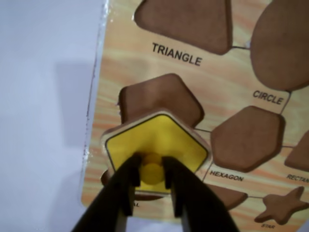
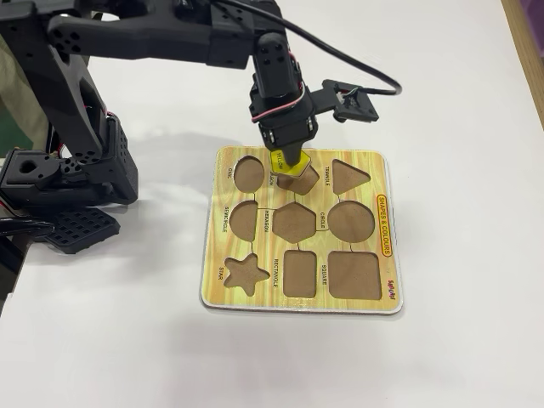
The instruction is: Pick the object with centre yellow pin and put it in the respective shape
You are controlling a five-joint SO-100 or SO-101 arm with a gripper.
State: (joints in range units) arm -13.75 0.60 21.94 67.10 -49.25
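Across a white table [image 2: 459, 110] the black arm [image 2: 127, 42] is reaching from the left side of the fixed view, its base standing at the left edge and its wrist bending down over the far part of a wooden shape board [image 2: 387, 234]. That board is lying flat near the middle of the table, printed in a pale wood grain with a row of brown cut-outs: a triangle recess [image 1: 186, 21], a circle recess [image 1: 282, 43], a hexagon recess [image 1: 247, 137], a star recess [image 1: 282, 205] and, in the fixed view, a rectangle and a square nearer the camera. All of the recesses seen are showing bare brown floors.

Below the triangle label in the wrist view, the pentagon recess [image 1: 159, 96] is sitting partly open, its upper part uncovered. The yellow pentagon piece [image 1: 181, 145] is overlapping the lower edge of that recess, its point aiming toward the cut-out and its body lying over the printed board surface near the board's left edge in that view. Whether it is resting on the board or hanging just above it cannot be told. In the fixed view the piece [image 2: 289, 163] is showing as a yellow patch under the wrist, at the far row between the oval and triangle cut-outs.

The gripper [image 1: 152, 180] is clamping the little yellow centre peg [image 1: 153, 170], its two black fingers [image 1: 126, 176] pressing the peg from either side.
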